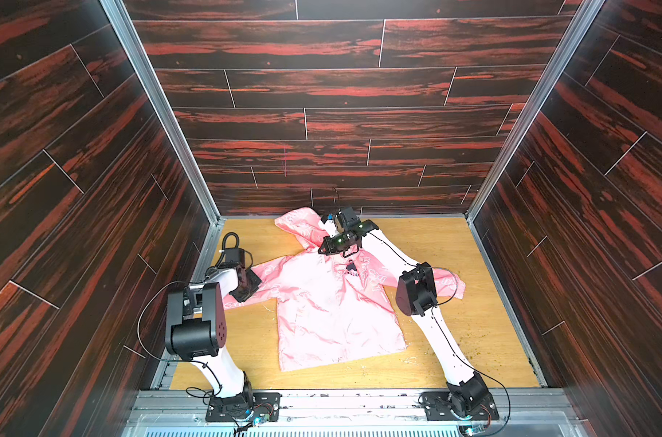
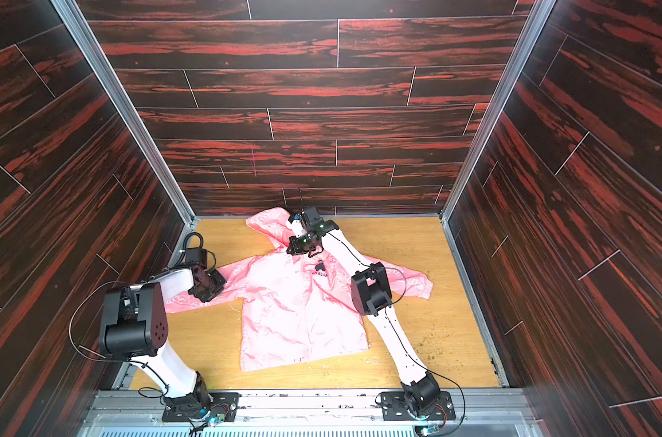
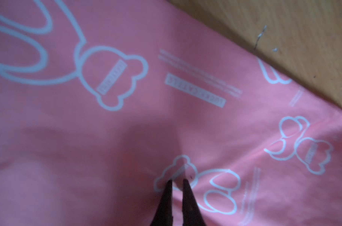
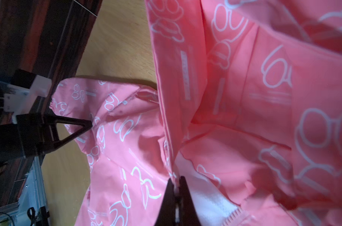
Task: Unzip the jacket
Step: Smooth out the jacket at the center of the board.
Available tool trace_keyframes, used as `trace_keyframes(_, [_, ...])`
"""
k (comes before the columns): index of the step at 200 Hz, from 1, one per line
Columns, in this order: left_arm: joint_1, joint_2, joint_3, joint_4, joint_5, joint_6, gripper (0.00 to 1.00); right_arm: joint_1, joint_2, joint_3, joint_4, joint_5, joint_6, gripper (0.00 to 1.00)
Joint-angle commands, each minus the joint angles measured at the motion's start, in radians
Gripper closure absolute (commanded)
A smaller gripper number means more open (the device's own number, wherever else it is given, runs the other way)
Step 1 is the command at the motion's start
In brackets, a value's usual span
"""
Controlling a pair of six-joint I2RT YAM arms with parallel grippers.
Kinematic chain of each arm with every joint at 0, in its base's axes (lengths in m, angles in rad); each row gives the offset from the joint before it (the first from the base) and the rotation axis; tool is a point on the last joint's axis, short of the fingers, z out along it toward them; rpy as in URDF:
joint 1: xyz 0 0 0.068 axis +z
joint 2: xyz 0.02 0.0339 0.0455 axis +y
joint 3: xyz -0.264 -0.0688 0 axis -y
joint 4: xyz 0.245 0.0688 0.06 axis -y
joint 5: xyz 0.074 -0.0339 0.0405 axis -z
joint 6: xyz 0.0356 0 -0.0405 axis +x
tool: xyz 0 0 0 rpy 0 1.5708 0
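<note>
The pink jacket point(image 1: 333, 310) point(image 2: 295, 310) lies flat and face up on the wooden table, hood toward the back wall, dark bear logo point(image 1: 351, 268) on the chest. My left gripper point(image 1: 250, 284) point(image 2: 212, 287) is down on the sleeve at the table's left. In the left wrist view that gripper point(image 3: 177, 182) stands nearly closed, pinching a small fold of the jacket point(image 3: 127, 127). My right gripper point(image 1: 327, 246) point(image 2: 293, 249) is at the collar under the hood. In the right wrist view it point(image 4: 177, 181) is shut on the jacket point(image 4: 244, 97) at its front edge.
Dark red wood-pattern walls point(image 1: 321, 125) close in the table point(image 1: 454, 257) on three sides. A metal rail point(image 1: 359, 401) with both arm bases runs along the front. My right arm's elbow point(image 1: 416, 291) hangs over the jacket's other sleeve. Small crumbs point(image 1: 473, 355) dot the table's right part.
</note>
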Motion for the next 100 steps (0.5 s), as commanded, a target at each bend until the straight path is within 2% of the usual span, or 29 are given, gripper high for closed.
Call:
trace_keyframes(1, [0.021, 0.019, 0.014, -0.041, -0.057, -0.008, 0.90, -0.021, -0.010, 0.029, -0.078, 0.097, -0.013, 1.00])
trace_keyframes(41, [0.043, 0.034, 0.015, -0.042, -0.073, -0.003, 0.93, -0.032, -0.013, 0.037, -0.123, 0.262, -0.011, 1.00])
trace_keyframes(100, [0.044, -0.004, 0.008, 0.017, -0.092, -0.018, 0.94, -0.032, 0.087, -0.028, -0.028, 0.445, 0.033, 1.00])
